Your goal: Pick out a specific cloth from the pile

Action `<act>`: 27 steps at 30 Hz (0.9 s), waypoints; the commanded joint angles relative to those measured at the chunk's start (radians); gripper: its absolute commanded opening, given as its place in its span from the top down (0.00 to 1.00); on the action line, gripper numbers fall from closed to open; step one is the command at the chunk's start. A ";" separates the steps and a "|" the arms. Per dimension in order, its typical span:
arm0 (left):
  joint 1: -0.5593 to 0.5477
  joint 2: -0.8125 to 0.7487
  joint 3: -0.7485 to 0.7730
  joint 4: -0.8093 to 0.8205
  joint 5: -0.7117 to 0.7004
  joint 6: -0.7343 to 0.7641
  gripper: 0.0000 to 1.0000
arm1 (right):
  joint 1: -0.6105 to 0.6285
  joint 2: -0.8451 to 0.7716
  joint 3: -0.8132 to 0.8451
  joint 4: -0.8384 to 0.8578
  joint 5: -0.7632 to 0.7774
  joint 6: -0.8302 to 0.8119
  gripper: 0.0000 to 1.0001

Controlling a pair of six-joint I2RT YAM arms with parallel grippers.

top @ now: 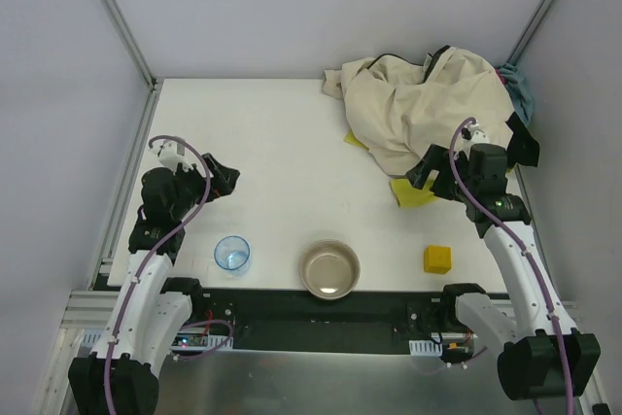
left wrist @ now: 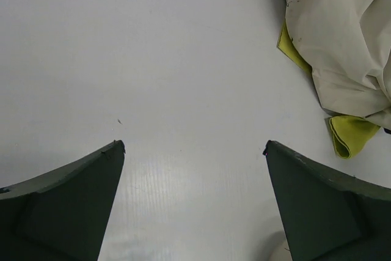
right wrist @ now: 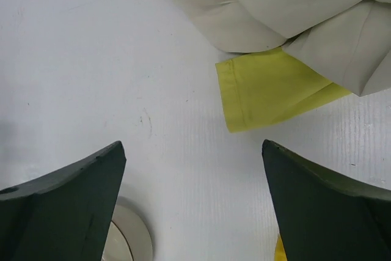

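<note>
The pile point(top: 428, 104) lies at the back right of the table, with a big beige cloth point(right wrist: 275, 4) on top. Only a few yellow-green parts of the cloth point(top: 413, 191) show from under the beige one: a flat corner point(right wrist: 269, 87) at the near edge, a small strip point(left wrist: 292, 47) on the left side and a small bit on the right. My right gripper point(top: 474, 159) hangs open above the table, just short of that corner, its fingers point(right wrist: 192, 145) wide apart and empty. My left gripper point(top: 209, 180) is open and empty over bare table point(left wrist: 194, 145), far left of the pile.
A metal bowl point(top: 329, 269) sits at the near edge in the middle, with a clear blue cup point(top: 231, 253) to its left and a yellow block point(top: 437, 259) to its right. A blue-grey piece point(top: 520, 89) pokes out behind the pile. Metal frame posts flank the table.
</note>
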 commanded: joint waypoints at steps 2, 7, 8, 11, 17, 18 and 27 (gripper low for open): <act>0.004 -0.020 -0.019 0.042 -0.014 -0.015 0.01 | 0.006 0.004 0.008 -0.039 0.066 -0.019 0.04; 0.004 0.052 -0.003 0.031 -0.005 0.024 0.01 | 0.001 0.010 0.024 -0.097 0.215 0.027 0.04; 0.002 0.072 0.004 0.030 0.009 0.035 0.01 | 0.000 0.016 0.027 -0.107 0.253 0.035 0.04; -0.022 0.131 0.046 0.008 0.034 0.058 0.01 | -0.008 0.012 0.021 -0.123 0.298 0.055 0.04; -0.273 0.214 0.141 -0.099 -0.280 0.124 0.01 | -0.083 0.006 -0.015 -0.143 0.304 0.075 0.04; -0.304 0.222 0.155 -0.107 -0.332 0.124 0.01 | -0.123 0.004 -0.024 -0.143 0.302 0.075 0.04; -0.540 0.313 0.283 -0.170 -0.650 0.195 0.01 | -0.258 0.015 -0.056 -0.113 0.273 0.069 0.04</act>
